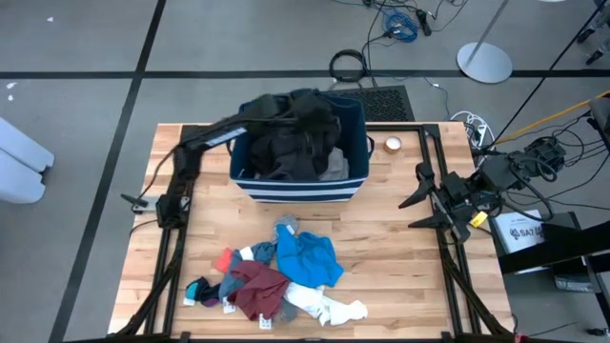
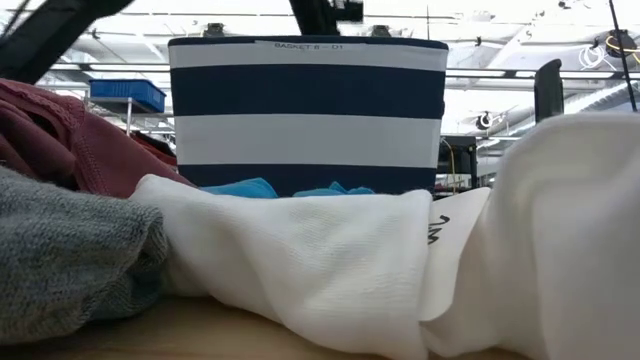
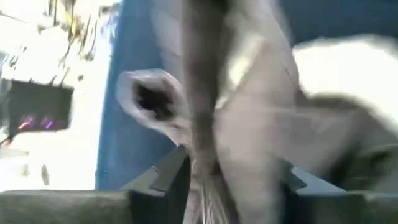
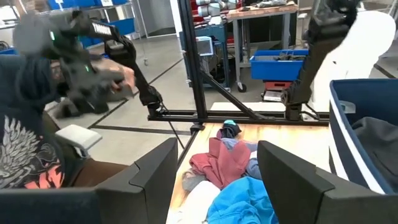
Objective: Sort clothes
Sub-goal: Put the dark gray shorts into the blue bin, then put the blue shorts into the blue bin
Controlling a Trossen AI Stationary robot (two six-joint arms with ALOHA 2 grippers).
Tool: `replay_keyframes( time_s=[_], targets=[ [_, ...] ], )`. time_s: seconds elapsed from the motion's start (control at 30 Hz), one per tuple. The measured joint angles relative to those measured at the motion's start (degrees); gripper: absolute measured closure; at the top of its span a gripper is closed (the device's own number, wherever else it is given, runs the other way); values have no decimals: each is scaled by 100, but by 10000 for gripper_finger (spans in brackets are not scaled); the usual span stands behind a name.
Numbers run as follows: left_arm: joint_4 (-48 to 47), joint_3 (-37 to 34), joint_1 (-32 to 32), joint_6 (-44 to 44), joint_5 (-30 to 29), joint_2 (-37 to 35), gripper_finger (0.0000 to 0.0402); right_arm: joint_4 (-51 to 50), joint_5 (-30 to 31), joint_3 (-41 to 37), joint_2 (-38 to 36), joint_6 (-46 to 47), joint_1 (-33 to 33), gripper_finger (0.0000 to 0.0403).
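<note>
One wooden surface carries the bin and the loose clothes, and on it stands one navy bin with white stripes, heaped with dark grey garments. We count two arms: the left arm reaches from the surface's left edge over the bin, and its left claw sits above the dark heap; in the left wrist view grey cloth hangs blurred between its fingers, and we cannot tell whether they pinch it or stand apart from it. The right arm waits at the surface's right edge, its right claw spread wide and holding nothing. In front of the bin lies one loose pile of clothes, which we list from largest down: one bright blue piece, one maroon piece just beside it, one white piece at the near edge, then small items to the left, one red, one teal, one dark. One small round object sits beside the bin's right corner. In the right wrist view a person shows beyond the surface.
</note>
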Motion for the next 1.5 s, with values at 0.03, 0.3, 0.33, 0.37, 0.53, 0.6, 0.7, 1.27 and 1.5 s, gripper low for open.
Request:
replay_keyframes(
  time_s=[0.03, 0.3, 0.33, 0.37, 0.53, 0.6, 0.7, 1.27, 1.5],
  targets=[
    [8, 14, -7, -93, 190, -143, 244, 2, 11, 0, 0, 0, 0, 195],
    [-81, 27, 76, -502, 1098, -1202, 231, 0, 326, 0, 0, -266, -4, 195],
    [-37, 27, 84, -581, 1106, -1318, 231, 1, 328, 0, 0, -315, -4, 195],
    [4, 29, 83, -675, 1122, -1444, 231, 5, 334, 0, 0, -345, -8, 195],
    [-337, 31, 83, -1055, 1439, -1974, 231, -47, 583, 0, 9, -316, -12, 195],
    [-645, 31, 68, -1259, 1716, -2169, 231, -60, 597, 0, 70, -138, -13, 195],
    [-1355, 14, -19, -1657, 2014, -2457, 231, -54, 598, 0, 291, 54, -13, 195],
    [-1363, -1985, -3465, -3778, 925, -3285, 230, 624, 261, -2, 2842, 17, -11, 195],
    [1000, -5072, -4378, -4117, 623, -3916, 230, 875, 758, -2, 4064, 701, -11, 195]
  ],
)
